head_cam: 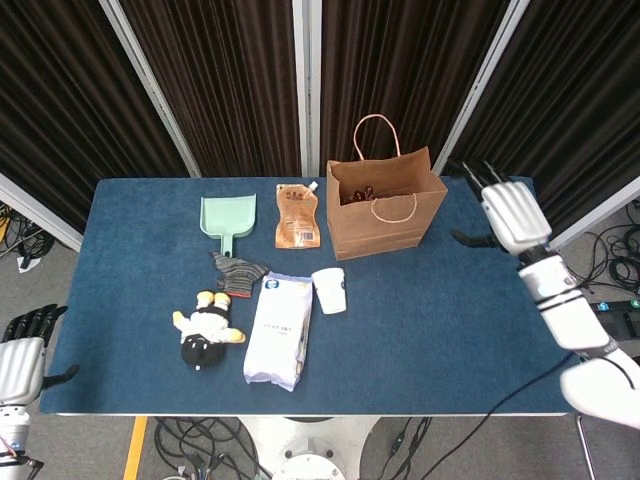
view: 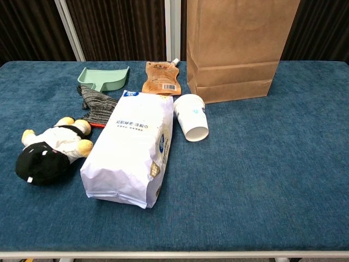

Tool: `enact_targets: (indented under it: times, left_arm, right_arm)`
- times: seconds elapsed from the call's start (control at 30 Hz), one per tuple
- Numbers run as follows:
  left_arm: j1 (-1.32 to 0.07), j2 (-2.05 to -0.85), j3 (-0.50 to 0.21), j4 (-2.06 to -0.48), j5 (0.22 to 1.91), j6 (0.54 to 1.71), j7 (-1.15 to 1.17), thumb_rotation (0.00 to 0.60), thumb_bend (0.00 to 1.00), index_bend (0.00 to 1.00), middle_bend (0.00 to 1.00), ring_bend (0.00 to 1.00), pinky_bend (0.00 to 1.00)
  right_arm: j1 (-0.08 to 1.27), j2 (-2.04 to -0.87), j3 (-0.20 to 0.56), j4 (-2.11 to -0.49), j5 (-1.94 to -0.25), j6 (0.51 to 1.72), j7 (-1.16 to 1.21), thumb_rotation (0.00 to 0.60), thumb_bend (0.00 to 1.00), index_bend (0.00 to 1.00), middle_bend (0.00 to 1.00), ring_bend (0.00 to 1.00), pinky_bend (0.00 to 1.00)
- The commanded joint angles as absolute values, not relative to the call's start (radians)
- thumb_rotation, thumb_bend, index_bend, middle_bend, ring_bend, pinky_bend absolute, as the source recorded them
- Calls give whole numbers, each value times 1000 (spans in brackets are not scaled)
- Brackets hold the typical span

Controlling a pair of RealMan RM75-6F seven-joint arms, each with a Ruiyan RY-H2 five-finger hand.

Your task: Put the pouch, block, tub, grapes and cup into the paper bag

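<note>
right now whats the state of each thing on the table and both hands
paper bag: upright, open
grapes: inside the bag
cup: on its side
pouch: lying flat
white packet: lying flat
dustpan: flat on the table
glove: crumpled
plush toy: lying down
right hand: empty, fingers apart, beside the bag
left hand: empty, off the table
</note>
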State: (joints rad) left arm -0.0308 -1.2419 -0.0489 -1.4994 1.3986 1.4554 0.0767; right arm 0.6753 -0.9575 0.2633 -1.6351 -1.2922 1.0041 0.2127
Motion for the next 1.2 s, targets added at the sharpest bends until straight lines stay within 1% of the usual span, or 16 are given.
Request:
enact_targets:
  times: [0.03,0.13,0.2,0.27,0.37,0.47,0.57,0.63,0.73,0.9,1.07,1.2]
  left_arm:
    - [-33,-1241,-51,-1501,1401,1457,80,600,34,220,240,156,152]
    - [-37,-1239,-53,-1508,1404,1459,88,600,34,220,240,156,152]
    - [-38,-1239,-52,-1514,1408,1461,92,600,34,220,240,156,152]
    - [-37,-1238,-50,-1517,1411,1465,96,600,34,220,240,156,152]
    - [-35,-1236,-49,-1525,1410,1469,101,600,34,220,240,156,152]
    - [-31,-1235,-47,-1528,1410,1474,101,600,34,220,240,156,152]
    - [-27,-1236,-46,-1526,1410,1478,96,600,34,220,240,156,152]
    - [-24,-1237,-44,-1524,1410,1481,92,600,34,220,240,156,152]
    - [-20,-1237,-42,-1520,1410,1484,85,600,34,220,240,156,152]
    - [-15,-1238,-41,-1511,1407,1487,73,600,34,220,240,156,152]
    - [-11,-1241,-38,-1504,1408,1489,64,600,33,220,240,156,152]
    - [-10,-1241,-39,-1499,1407,1489,57,600,34,220,240,156,153]
  right_arm:
    - [561,-847,145,-1707,-1473,1051,376,600,87,0,248,93,268]
    - [538,-820,86,-1712,-1589,1058,446,600,79,0,253,93,269]
    - [537,-827,59,-1712,-1642,1054,443,600,72,0,259,93,269]
    - [547,-850,37,-1717,-1682,1029,403,600,60,0,261,93,269]
    - [574,-918,29,-1720,-1682,972,330,600,32,0,256,91,271]
    - [610,-1019,44,-1700,-1633,904,257,600,1,0,219,63,261]
    - [653,-1131,71,-1662,-1564,837,180,600,0,0,151,4,202]
    - [684,-1208,93,-1627,-1504,793,129,600,0,0,105,0,157]
    - [724,-1318,131,-1565,-1416,761,51,600,0,0,65,0,132]
    - [783,-1471,178,-1473,-1294,736,-60,600,0,0,27,0,116]
    - [834,-1572,205,-1389,-1201,715,-126,600,0,0,16,0,108]
    - [870,-1640,212,-1320,-1144,703,-180,600,0,0,15,0,108]
